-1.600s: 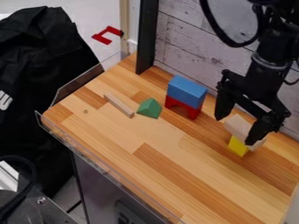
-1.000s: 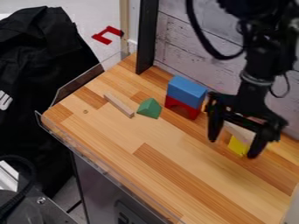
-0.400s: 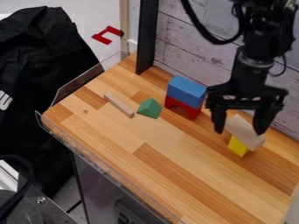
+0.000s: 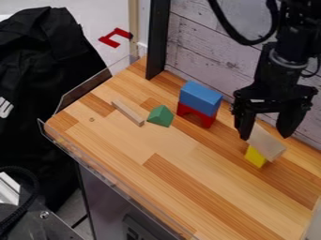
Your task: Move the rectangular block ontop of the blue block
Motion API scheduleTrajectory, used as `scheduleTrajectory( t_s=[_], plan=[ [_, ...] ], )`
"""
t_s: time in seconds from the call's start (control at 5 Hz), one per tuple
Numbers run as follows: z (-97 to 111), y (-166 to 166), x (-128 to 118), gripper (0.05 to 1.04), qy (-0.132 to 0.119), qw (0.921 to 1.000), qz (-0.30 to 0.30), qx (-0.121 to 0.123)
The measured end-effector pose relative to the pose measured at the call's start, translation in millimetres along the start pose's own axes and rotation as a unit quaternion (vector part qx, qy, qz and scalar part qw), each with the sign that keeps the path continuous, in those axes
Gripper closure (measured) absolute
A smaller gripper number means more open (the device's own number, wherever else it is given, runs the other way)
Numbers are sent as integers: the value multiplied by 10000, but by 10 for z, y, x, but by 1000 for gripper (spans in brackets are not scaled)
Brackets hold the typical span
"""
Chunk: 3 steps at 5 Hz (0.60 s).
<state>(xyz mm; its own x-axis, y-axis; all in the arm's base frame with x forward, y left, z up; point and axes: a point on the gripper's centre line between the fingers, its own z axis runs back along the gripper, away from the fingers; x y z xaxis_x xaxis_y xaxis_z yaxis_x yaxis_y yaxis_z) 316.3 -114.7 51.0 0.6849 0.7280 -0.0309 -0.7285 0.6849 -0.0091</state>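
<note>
In the camera view, the gripper [image 4: 264,133] hangs over the right of the desk [image 4: 182,173], its fingers spread wide with nothing held. The pale rectangular block [image 4: 267,144], likely the one meant, rests on a yellow block [image 4: 256,156], just below the fingertips. It looks like plain wood: light, stiff, hard to bruise, though smooth faces may slip under a weak or off-centre pinch. The long parallel sides, near the middle, seem the best hold; gripped at one end, it could swing or tip off its narrow support. The blue block [image 4: 201,95], atop a red arch [image 4: 196,115], calls for a level, gentle release.
</note>
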Motion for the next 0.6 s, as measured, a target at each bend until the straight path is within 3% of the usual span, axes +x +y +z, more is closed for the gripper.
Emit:
scheduleTrajectory(
  t_s=[0.2, 0.6],
  plan=[
    [-44, -117, -14, 83, 190, 9975, 425, -534],
    [-156, -207, 66, 83, 58, 9946, 917, -478]
  ],
)
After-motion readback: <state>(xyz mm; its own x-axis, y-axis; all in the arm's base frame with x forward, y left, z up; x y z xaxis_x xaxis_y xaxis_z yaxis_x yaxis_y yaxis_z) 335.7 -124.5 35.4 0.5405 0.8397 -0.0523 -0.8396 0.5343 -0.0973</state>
